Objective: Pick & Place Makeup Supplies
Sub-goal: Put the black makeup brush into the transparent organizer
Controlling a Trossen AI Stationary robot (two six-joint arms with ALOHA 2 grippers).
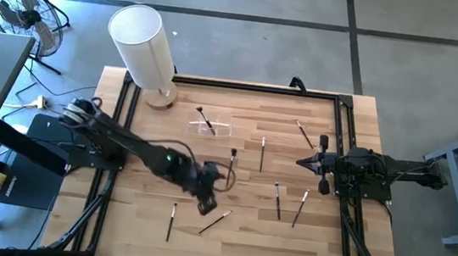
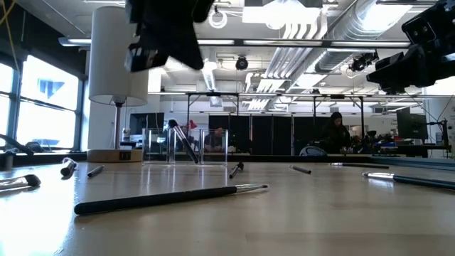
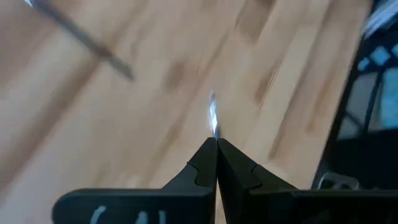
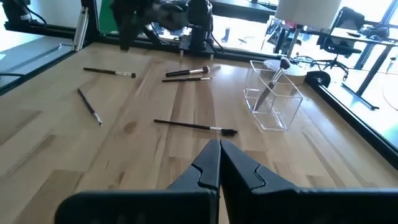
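Several thin makeup brushes lie flat on the wooden table: two near the front (image 1: 171, 220) (image 1: 215, 222), others at mid-table (image 1: 262, 153) (image 1: 277, 199) (image 1: 300, 208) (image 1: 303, 134). One brush (image 1: 206, 121) leans inside the clear holder (image 4: 273, 99). My left gripper (image 1: 207, 202) is above the table's middle front, raised clear in the low view (image 2: 163, 35), shut and empty. My right gripper (image 1: 300, 162) waits shut at the right side, above the table (image 4: 219, 146). My left gripper holds nothing between its two fingertips (image 3: 208, 155). Only a short silvery length (image 3: 213, 118) of a brush shows beyond the tips, pointing away along the fingers. It lies on the table.
A tall white cylinder (image 1: 144, 42) stands on a wooden base at the far left corner, next to the clear holder (image 1: 212, 126). Black rails (image 1: 339, 131) frame the table's sides and far edge. Another brush (image 3: 81, 37) lies on the wood below my left gripper.
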